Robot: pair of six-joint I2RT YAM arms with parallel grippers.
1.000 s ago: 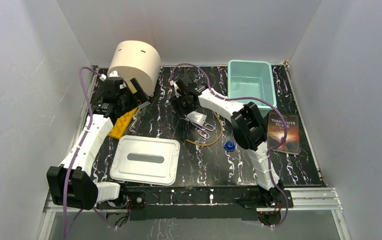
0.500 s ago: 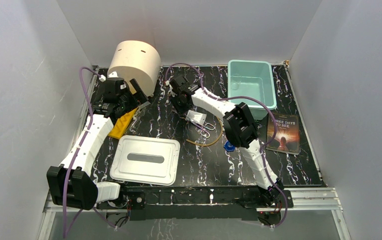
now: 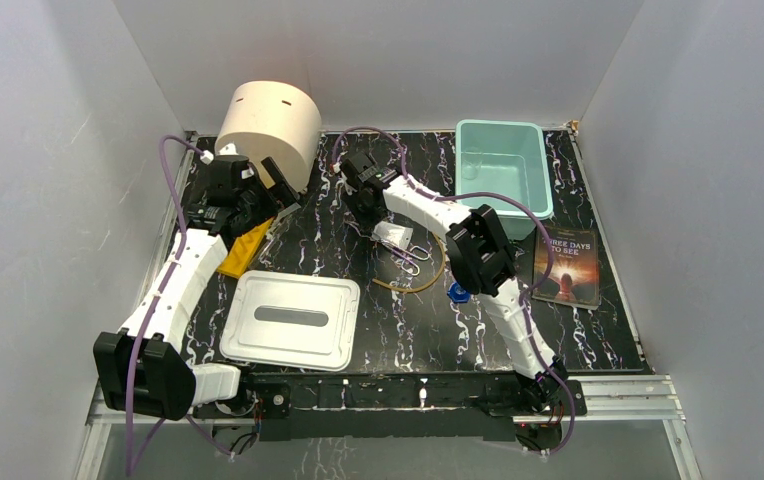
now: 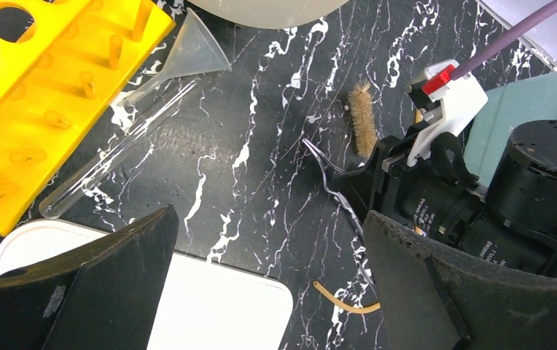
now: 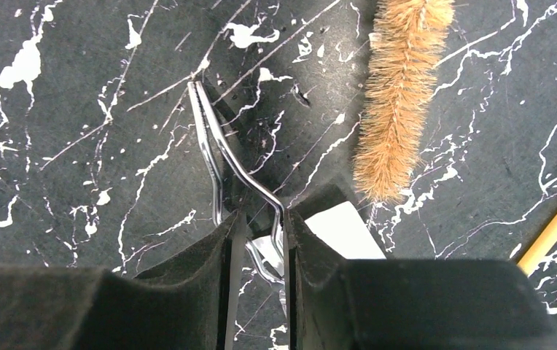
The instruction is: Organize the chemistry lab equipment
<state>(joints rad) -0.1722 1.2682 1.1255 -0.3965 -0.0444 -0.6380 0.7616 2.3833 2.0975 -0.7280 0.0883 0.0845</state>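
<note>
This is a robot test cell dressed as a chemistry bench. In the overhead view plain grey panels (image 3: 58, 150) close in the left, far and right sides, and a left arm (image 3: 173, 285) and a right arm (image 3: 513, 320) are bolted to a metal rail (image 3: 638, 400) along the bottom edge of a black marbled table (image 3: 323, 215). Lab gear lies on that table: a yellow holed rack (image 4: 35, 95), a clear funnel (image 4: 192, 51) and a glass tube (image 4: 115, 149) at the upper left of the left wrist view, a brush (image 4: 364, 117) right of its centre, and metal tongs (image 5: 224, 157) mid-frame in the right wrist view.
</note>
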